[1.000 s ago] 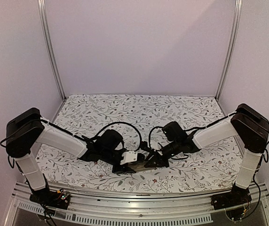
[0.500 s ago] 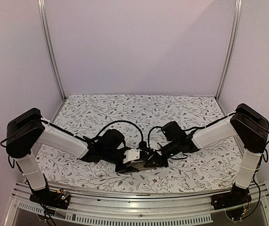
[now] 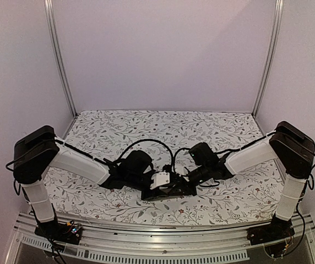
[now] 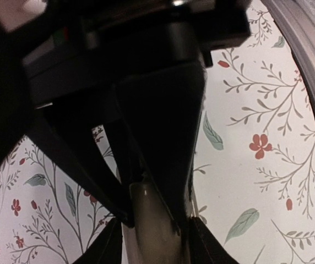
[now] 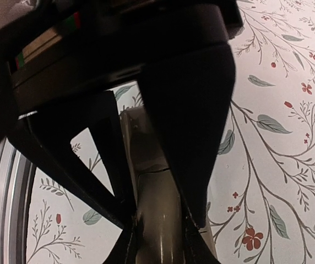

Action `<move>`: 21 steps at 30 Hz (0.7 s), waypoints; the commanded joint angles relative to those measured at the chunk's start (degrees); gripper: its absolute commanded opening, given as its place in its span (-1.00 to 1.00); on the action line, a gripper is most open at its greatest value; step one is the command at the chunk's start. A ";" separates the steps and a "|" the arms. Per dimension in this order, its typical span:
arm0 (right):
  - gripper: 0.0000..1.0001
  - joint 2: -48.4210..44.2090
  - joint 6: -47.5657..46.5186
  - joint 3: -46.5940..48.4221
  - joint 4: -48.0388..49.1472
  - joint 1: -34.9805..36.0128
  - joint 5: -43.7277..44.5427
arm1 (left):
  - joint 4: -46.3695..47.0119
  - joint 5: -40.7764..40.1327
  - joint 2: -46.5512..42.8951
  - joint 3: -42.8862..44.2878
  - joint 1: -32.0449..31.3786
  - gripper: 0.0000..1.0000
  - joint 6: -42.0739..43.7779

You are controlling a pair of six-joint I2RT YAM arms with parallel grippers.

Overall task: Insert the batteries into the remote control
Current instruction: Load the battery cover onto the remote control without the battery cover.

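Observation:
The remote control shows as a thin grey-beige bar at the front middle of the table, between both grippers. My left gripper is part open around it. In the left wrist view the grey-beige back sits between my dark fingers. My right gripper is shut on it. In the right wrist view the grey-beige body with a thin seam across it sits between my fingers. The batteries are hidden or out of view in every frame.
The floral cloth covers the table. Metal frame posts stand at the back corners, and an aluminium rail runs along the near edge. Black cables loop above both wrists.
My left arm has moved right, along the remote toward the right gripper. The right arm has barely moved.

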 commanded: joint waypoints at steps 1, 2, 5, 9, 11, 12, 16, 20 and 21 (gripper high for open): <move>-0.86 1.70 -0.32 -1.50 -1.35 1.50 4.56 | -2.53 -2.19 2.34 1.32 -0.63 -0.27 -1.95; -0.86 1.70 -0.30 -1.58 -1.35 1.48 4.52 | -2.76 -2.15 2.34 1.32 -0.65 -0.30 -1.96; -0.85 1.73 -0.23 -1.59 -1.38 1.50 4.72 | -3.82 -1.93 2.19 1.30 -0.64 -0.35 -1.44; -0.85 1.35 -0.42 -1.75 -1.47 1.49 5.12 | -8.15 -1.47 1.85 1.57 -0.54 -0.36 -0.08; -0.86 1.05 -0.62 -1.93 -1.67 1.48 5.50 | -9.77 -1.47 1.33 1.38 -0.20 -0.34 0.23; -0.86 0.96 -0.77 -2.01 -1.68 1.48 5.53 | -10.27 -1.21 1.04 1.19 -0.01 -0.32 0.16; -0.85 0.90 -0.90 -1.73 -1.75 1.48 5.42 | -11.02 -0.52 1.20 1.72 0.40 -0.29 -0.27; -0.85 0.93 -1.04 -1.42 -2.02 1.48 5.40 | -11.71 -0.92 1.95 2.67 0.34 -0.25 -1.26; -0.85 0.91 -1.02 -1.41 -2.05 1.49 5.36 | -11.68 -1.14 1.62 2.44 0.44 -0.21 -1.41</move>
